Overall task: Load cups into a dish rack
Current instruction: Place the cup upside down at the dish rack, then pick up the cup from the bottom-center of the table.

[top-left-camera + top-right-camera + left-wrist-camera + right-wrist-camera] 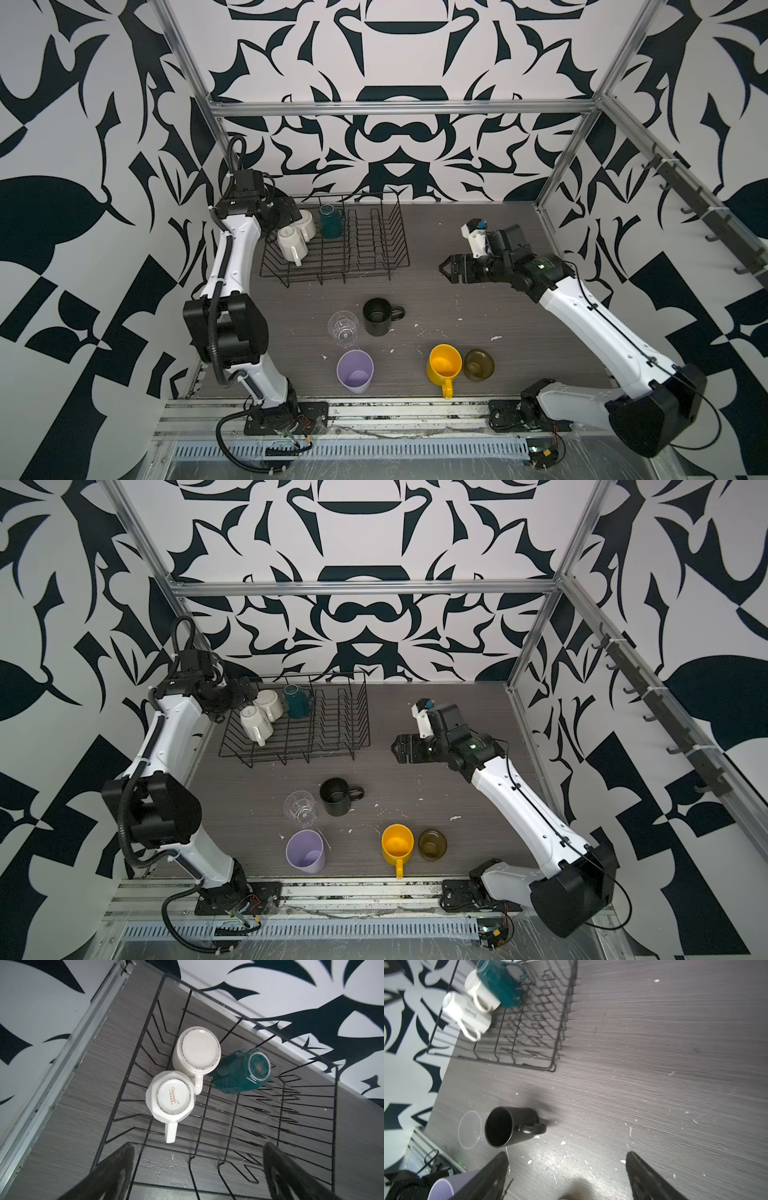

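Note:
The black wire dish rack [376,253] stands at the back left. Two cream mugs [196,1051] [171,1098] and a teal mug [242,1071] sit upside down in it. On the table stand a black mug [377,316], a clear glass [343,329], a lilac tumbler [355,371], a yellow mug [444,365] and an olive-brown glass [478,364]. My left gripper [198,1145] hovers open and empty over the rack's left side, by the cream mugs. My right gripper [445,269] hangs open and empty above the table, right of the rack; the black mug [508,1126] lies ahead of it.
Patterned walls and aluminium frame posts [569,153] enclose the grey table [478,307]. A metal rail [374,409] with both arm bases runs along the front edge. White flecks dot the tabletop.

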